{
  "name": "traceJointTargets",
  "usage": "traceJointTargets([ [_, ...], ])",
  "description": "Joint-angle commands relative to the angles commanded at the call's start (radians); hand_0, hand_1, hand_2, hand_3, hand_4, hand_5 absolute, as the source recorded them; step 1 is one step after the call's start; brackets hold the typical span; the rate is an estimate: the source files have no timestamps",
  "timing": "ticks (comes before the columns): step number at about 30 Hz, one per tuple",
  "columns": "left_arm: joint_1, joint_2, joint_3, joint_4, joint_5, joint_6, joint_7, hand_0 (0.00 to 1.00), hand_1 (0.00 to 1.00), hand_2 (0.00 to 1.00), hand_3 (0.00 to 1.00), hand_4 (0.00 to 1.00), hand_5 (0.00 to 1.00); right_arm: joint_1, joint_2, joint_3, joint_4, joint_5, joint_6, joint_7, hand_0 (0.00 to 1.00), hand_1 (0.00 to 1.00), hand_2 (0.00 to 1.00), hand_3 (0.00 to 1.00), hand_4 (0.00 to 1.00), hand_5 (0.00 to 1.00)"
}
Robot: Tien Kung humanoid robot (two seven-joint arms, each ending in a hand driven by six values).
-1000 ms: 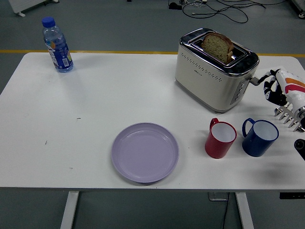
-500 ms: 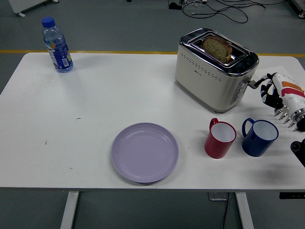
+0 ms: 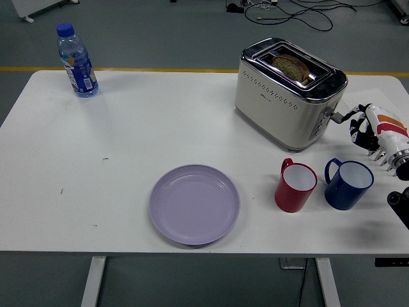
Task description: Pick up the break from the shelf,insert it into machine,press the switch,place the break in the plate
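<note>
- Spanning nearly the whole view, a white table stood on a grey floor marked with a yellow line, and black cables lay tangled at the far side.
- Standing at the table's far right, a cream toaster held the bread, which had sunk low into the slot compared with a second before, when it stood well proud of the top.
- That drop suggested the lever on the toaster's right end had just been pushed down, so the insert and press steps looked done and only moving the bread to the plate remained.
- A lilac plate sat empty near the front edge, well apart from the toaster.
- A clear water bottle with a blue cap stood at the far left corner.
- A blue mug and a red mug stood side by side in front of the toaster.
- The right hand reached in from the right edge, one fingertip touching the lever, the other fingers curled and holding nothing.
- The left hand was out of view.
</note>
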State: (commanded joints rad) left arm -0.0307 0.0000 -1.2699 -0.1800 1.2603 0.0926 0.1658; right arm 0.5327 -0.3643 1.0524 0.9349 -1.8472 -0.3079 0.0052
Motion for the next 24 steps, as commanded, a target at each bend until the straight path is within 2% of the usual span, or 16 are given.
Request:
traceJointTargets([
  [10, -0.003, 0.000, 0.000, 0.000, -0.002, 0.000, -0.002, 0.704, 0.780, 0.801, 0.718, 0.434, 0.950, -0.013, -0.017, 0.069, 0.053, -0.002, -0.035, 0.011, 0.254, 0.146, 0.250, 0.527, 0.329, 0.002],
  [14, -0.005, 0.000, -0.001, 0.000, -0.002, -0.001, -0.002, 0.704, 0.780, 0.801, 0.718, 0.434, 0.950, -0.019, -0.031, 0.118, 0.083, 0.035, -0.084, 0.016, 0.254, 0.146, 0.250, 0.527, 0.329, 0.002],
  [15, -0.005, 0.000, 0.000, 0.000, -0.002, -0.001, -0.002, 0.704, 0.780, 0.801, 0.718, 0.435, 0.949, -0.020, -0.034, 0.128, 0.087, 0.054, -0.098, 0.017, 0.377, 0.267, 0.367, 0.618, 0.412, 0.002],
  [20, -0.005, 0.000, -0.001, 0.000, -0.003, 0.000, -0.002, 0.704, 0.780, 0.801, 0.718, 0.435, 0.949, -0.021, -0.041, 0.171, 0.108, 0.122, -0.130, 0.013, 0.377, 0.267, 0.367, 0.618, 0.412, 0.002],
  [21, -0.006, 0.000, -0.001, 0.000, -0.002, -0.001, -0.002, 0.704, 0.780, 0.801, 0.717, 0.434, 0.949, -0.016, -0.046, 0.175, 0.122, 0.139, -0.126, 0.013, 0.705, 0.654, 0.778, 0.871, 0.562, 0.016],
  [24, -0.007, 0.000, -0.001, 0.000, -0.002, -0.001, -0.002, 0.704, 0.780, 0.801, 0.717, 0.434, 0.949, 0.008, -0.058, 0.168, 0.156, 0.175, -0.104, 0.010, 0.705, 0.654, 0.778, 0.871, 0.562, 0.016],
])
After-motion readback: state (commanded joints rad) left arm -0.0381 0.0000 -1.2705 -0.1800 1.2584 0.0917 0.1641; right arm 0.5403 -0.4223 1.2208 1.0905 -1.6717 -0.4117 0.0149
